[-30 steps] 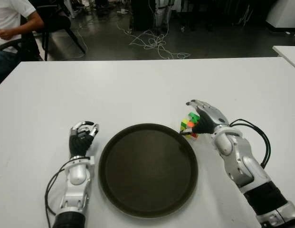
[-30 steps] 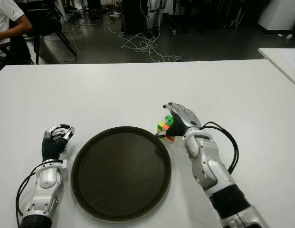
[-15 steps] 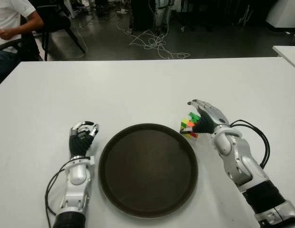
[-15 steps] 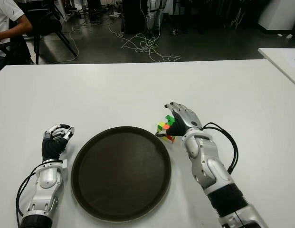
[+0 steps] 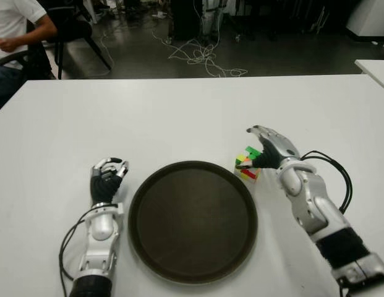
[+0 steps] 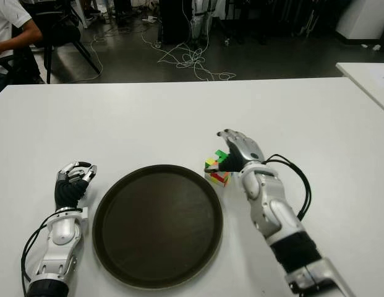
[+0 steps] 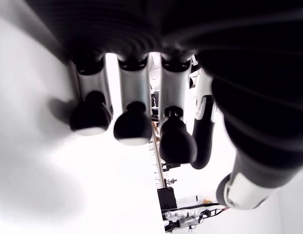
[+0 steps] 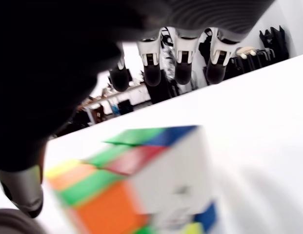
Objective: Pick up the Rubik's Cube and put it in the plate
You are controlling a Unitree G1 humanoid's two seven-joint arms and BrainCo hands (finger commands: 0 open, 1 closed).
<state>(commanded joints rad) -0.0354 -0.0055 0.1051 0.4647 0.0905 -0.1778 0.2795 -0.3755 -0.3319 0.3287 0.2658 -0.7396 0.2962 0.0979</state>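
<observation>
A: What's seen on the white table (image 6: 148, 117)?

B: A dark round plate (image 6: 157, 224), with a Rubik's Cube (image 6: 217, 168) just off its far right rim. The right hand (image 6: 240, 150) is placed against the cube.

A: And the left hand (image 6: 72, 180)?

B: Curled up left of the plate, nothing held.
</observation>
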